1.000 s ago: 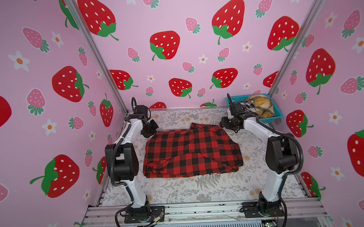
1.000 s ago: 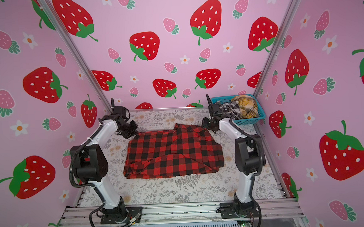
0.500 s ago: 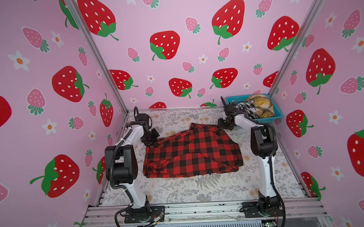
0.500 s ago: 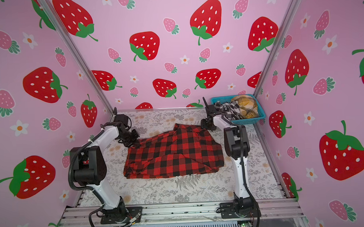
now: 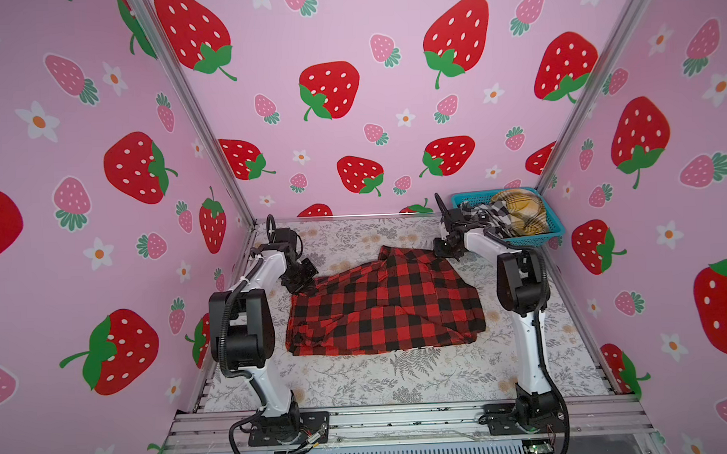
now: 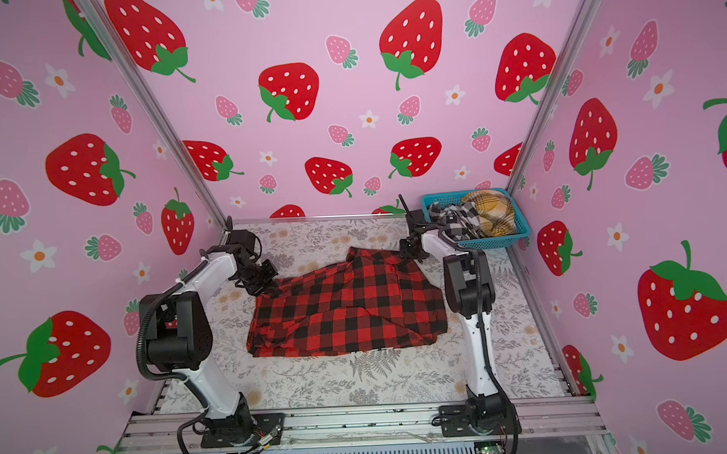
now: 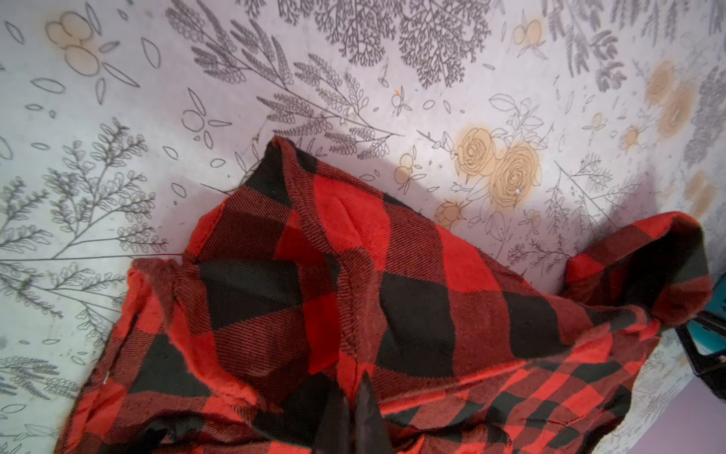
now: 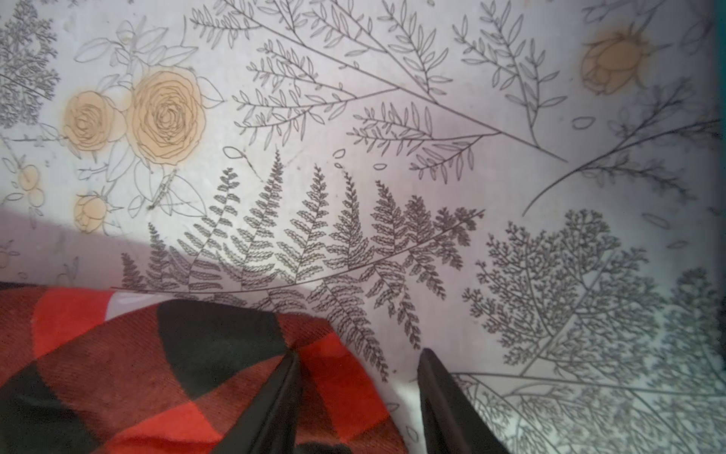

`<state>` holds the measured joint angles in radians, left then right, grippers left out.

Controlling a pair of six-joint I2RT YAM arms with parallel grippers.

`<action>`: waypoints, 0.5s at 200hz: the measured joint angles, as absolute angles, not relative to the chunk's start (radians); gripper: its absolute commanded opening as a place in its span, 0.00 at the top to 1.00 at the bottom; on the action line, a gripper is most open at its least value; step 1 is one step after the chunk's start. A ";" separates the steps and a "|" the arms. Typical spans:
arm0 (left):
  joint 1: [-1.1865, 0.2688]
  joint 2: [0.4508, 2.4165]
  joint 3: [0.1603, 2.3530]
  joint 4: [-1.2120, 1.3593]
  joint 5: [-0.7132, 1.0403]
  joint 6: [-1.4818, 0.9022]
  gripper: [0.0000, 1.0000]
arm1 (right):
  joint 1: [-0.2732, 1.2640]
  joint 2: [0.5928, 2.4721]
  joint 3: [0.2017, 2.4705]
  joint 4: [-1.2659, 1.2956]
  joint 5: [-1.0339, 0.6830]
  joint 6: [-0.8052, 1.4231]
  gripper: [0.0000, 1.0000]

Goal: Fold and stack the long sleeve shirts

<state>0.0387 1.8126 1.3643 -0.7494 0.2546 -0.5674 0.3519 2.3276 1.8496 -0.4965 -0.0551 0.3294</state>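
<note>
Since a second ago the left gripper [image 5: 302,285] has come forward and inward from the far left edge of the surface [image 5: 359,382]. The far left corner of the red-and-black shirt [image 5: 385,306], already held up by it before, is now lower and further forward, so the far edge slants. The right arm's elbow has swung inward, while the right gripper [image 5: 448,252] has stayed near the shirt's far right corner. The left wrist view shows the left gripper's fingers [image 7: 367,397] pressed together with bunched checked cloth pinched between them, so it grips that corner. The right wrist view shows the right gripper's jaws apart and holding nothing: one finger lies over the shirt's edge and the other over the bare floral surface beside it. The rest of the shirt lies spread across the middle of the surface between the two arms, rumpled along its near edge, with a diagonal fold across the front. In both top views a teal basket [image 5: 533,241] stands in the far right corner just behind the right arm. It holds the black-and-white shirt [image 5: 488,217] and, beside it, the mustard-yellow shirt [image 5: 519,212], both heaped and unfolded.
</note>
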 measured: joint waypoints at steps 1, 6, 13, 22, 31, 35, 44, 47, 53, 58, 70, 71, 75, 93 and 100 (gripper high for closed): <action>0.039 1.813 1.364 -0.749 0.255 -0.567 1.00 | 0.352 2.328 1.850 -0.496 -0.055 0.329 0.49; 0.039 1.813 1.363 -0.748 0.255 -0.567 1.00 | 0.354 2.328 1.849 -0.497 -0.055 0.327 0.49; 0.041 1.813 1.360 -0.746 0.255 -0.566 1.00 | 0.356 2.328 1.849 -0.497 -0.055 0.324 0.49; 0.041 1.813 1.354 -0.741 0.255 -0.565 1.00 | 0.360 2.327 1.848 -0.496 -0.055 0.320 0.49; 0.041 1.813 1.349 -0.741 0.254 -0.564 1.00 | 0.364 2.326 1.845 -0.495 -0.055 0.318 0.49; 0.041 1.813 1.348 -0.741 0.254 -0.564 1.00 | 0.365 2.325 1.843 -0.494 -0.055 0.318 0.49; 0.041 1.813 1.345 -0.739 0.255 -0.564 1.00 | 0.368 2.323 1.836 -0.490 -0.054 0.316 0.52; 0.041 1.813 1.345 -0.739 0.255 -0.564 1.00 | 0.369 2.321 1.833 -0.488 -0.054 0.316 0.53; 0.041 1.813 1.343 -0.737 0.255 -0.564 1.00 | 0.371 2.318 1.826 -0.483 -0.053 0.316 0.55; 0.041 1.813 1.341 -0.736 0.255 -0.564 1.00 | 0.371 2.315 1.820 -0.479 -0.053 0.318 0.59; 0.041 1.813 1.336 -0.735 0.255 -0.564 1.00 | 0.373 2.309 1.807 -0.472 -0.052 0.322 0.68; 0.041 1.813 1.336 -0.735 0.255 -0.564 1.00 | 0.373 2.308 1.806 -0.472 -0.051 0.323 0.69; 0.041 1.814 1.335 -0.735 0.255 -0.564 1.00 | 0.373 2.308 1.803 -0.470 -0.053 0.319 0.71; 0.041 1.817 1.333 -0.733 0.254 -0.563 1.00 | 0.373 2.306 1.800 -0.470 -0.051 0.320 0.81; 0.041 1.820 1.333 -0.732 0.254 -0.561 1.00 | 0.373 2.306 1.800 -0.471 -0.049 0.319 0.84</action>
<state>0.0414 1.8198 1.3327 -0.7322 0.2539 -0.5613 0.3733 2.3062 1.7996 -0.4706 -0.0494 0.3195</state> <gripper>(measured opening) 0.053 0.206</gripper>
